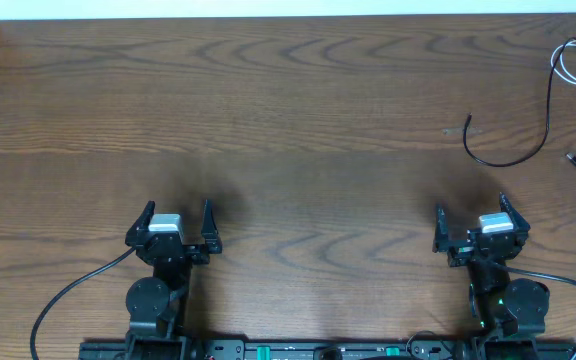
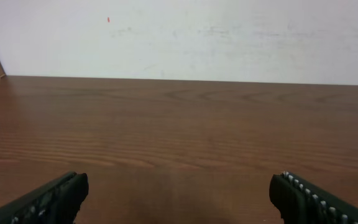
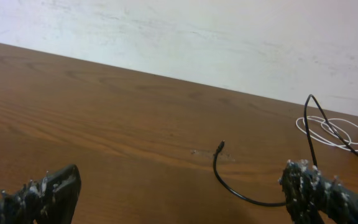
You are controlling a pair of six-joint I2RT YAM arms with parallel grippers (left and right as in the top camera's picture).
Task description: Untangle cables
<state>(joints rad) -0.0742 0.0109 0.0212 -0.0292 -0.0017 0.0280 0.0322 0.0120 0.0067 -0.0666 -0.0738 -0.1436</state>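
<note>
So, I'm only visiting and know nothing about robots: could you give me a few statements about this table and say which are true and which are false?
1. Both the left gripper and the right gripper are open and empty. True.
2. The black cable lies in front of the left gripper. False: it lies on the right side of the table, ahead of the right gripper.
3. A white cable sits looped near the table's far right corner. True.
4. The right gripper is holding the black cable. False: the cable lies loose on the table, and neither gripper touches it.
</note>
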